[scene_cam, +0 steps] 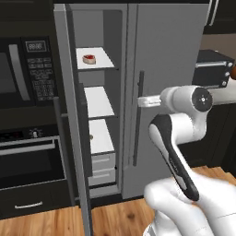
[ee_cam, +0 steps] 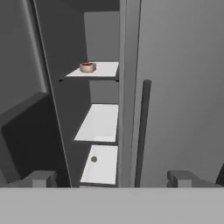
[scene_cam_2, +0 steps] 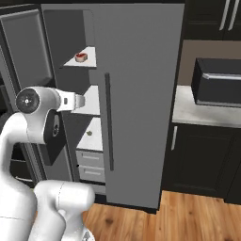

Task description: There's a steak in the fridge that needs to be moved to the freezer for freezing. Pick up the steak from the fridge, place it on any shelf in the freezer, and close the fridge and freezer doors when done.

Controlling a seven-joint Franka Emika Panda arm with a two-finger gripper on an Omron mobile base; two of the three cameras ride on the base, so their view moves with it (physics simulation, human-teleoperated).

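Observation:
The steak (scene_cam: 89,58) (scene_cam_2: 81,57) (ee_cam: 88,67), a small red slab with a pale rim, lies on the top white shelf (scene_cam: 103,61) of the freezer. The freezer door (scene_cam: 70,115) stands open to the left. The wider fridge door (scene_cam: 170,69) (scene_cam_2: 141,94) is shut, its bar handle (ee_cam: 142,131) straight ahead. My gripper (ee_cam: 113,179) is open with nothing between its fingers. It hangs in front of the unit at middle-shelf height, well below and back from the steak. The white hand (scene_cam: 148,100) (scene_cam_2: 75,101) points toward the seam between the two compartments.
Two more white shelves (scene_cam: 98,101) (scene_cam: 99,136) and drawers (scene_cam: 103,168) sit below the steak; a small round item (ee_cam: 93,159) rests on the lower shelf. A black microwave (scene_cam: 23,69) and oven (scene_cam: 27,161) stand left. A counter (scene_cam_2: 197,113) with a black appliance (scene_cam_2: 216,82) is right.

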